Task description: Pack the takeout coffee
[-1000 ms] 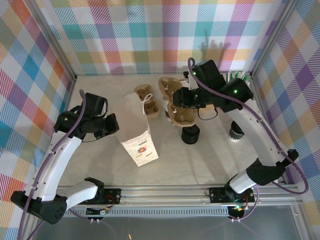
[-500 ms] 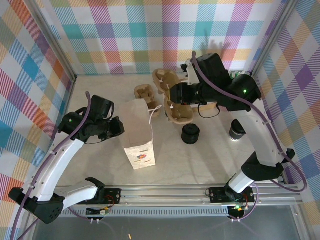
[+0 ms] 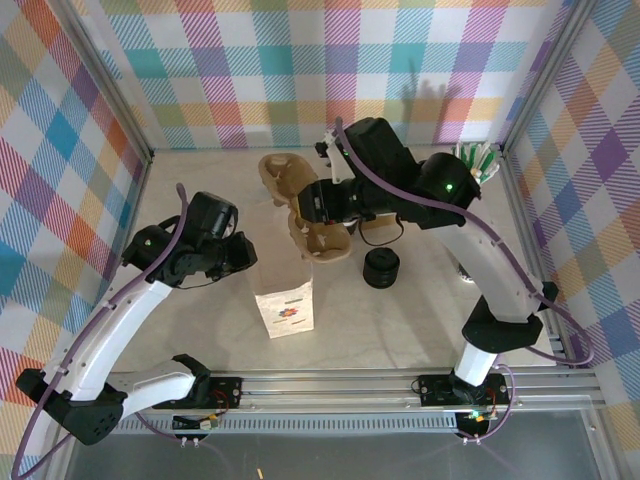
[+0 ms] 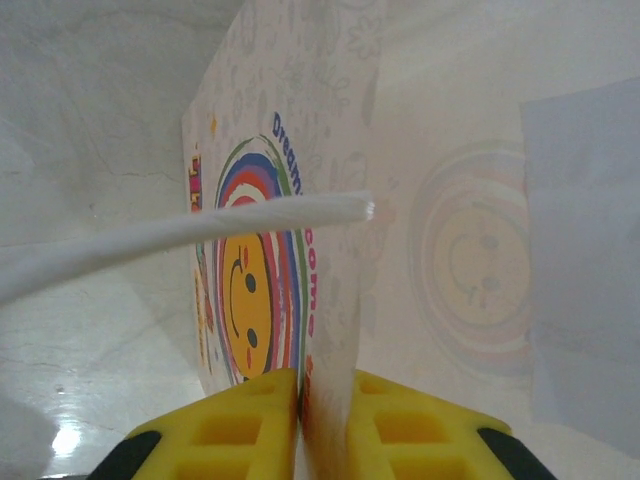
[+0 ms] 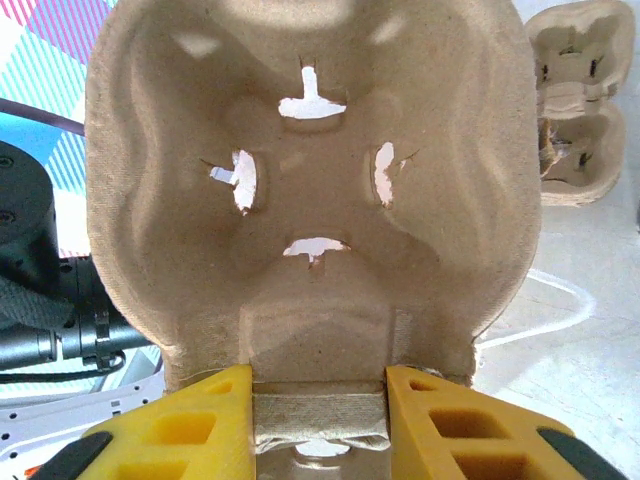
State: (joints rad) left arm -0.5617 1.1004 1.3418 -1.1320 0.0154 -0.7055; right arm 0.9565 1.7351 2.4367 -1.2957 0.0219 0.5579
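Yellow on either side of thin paper: pinching the bag (image 4: 285, 270) by its top edge with the left tool (image 4: 322, 400), pads almost touching, just the one wall between them. Holding it upright on the worktop (image 3: 400, 330), directly below that tool and slightly to its right. Showing the printed smiley side left of the pinched wall and the plain inside right of it. Seeing the bag's white cord handle (image 4: 200, 235) sticking out sideways just above the pads, free of them.

Clamping the carrier (image 5: 310, 200) with the right tool (image 5: 320, 405), jaws standing partly apart and closed on the narrow rib at the carrier's middle, between its two cups. Holding it tilted and off the worktop, one face with four slit cut-outs turning toward the wrist camera. Hanging it between the two tools, over the bag's far rim in the top view. Not telling from here whether touching the bag.

Noting a second carrier (image 5: 580, 100) lying on the worktop near the right tool, on its far-left side in the top view and apart from the held one. Noting one squat black cylinder (image 3: 381, 268) standing near the right tool, to its right and closer to the bases. Placing the coffee (image 3: 461, 271) on the worktop well right of the right tool, further right than the squat cylinder. Making out little of it, with most of it hidden behind the right forearm (image 3: 495, 280).
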